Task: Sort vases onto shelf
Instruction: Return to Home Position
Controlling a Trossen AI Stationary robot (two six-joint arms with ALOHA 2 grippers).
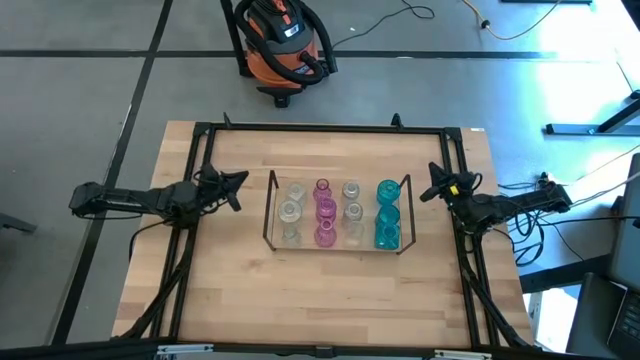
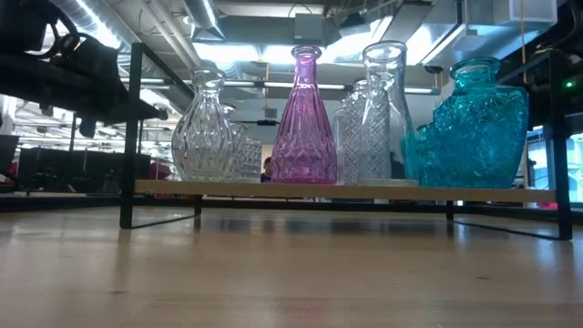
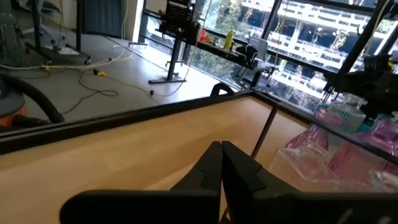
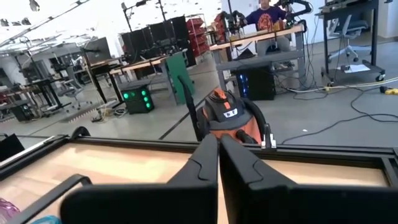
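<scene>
The shelf (image 1: 271, 212) stands in the middle of the wooden table (image 1: 330, 300). Every vase in sight is on it, with none on the bare wood around it. They are ranked by colour in four files running front to back. The clear vases (image 1: 291, 212) are at the end nearer the left arm, followed by pink vases (image 1: 324, 212) and a second file of clear ones. The teal vases (image 1: 387, 218) are at the end nearer the right arm, which is the order the sorting asks for. Seen from table height they stand upright and close together on the shelf's base, but whether neighbours touch cannot be told. The left gripper (image 1: 236, 183) hangs just outside the shelf's left end and the right gripper (image 1: 432, 188) just outside its right end. Each is apart from the shelf and pointed inward toward it. Each wrist view shows that arm's own two fingers (image 3: 202, 174) pressed together with no gap and nothing between them, so neither arm carries a vase. That suits arms with no placing left to do: empty, closed and off to either side, they cannot knock the glass. The job looks complete bar parking the arms. The one risk is a finger brushing the shelf while drawing away.
</scene>
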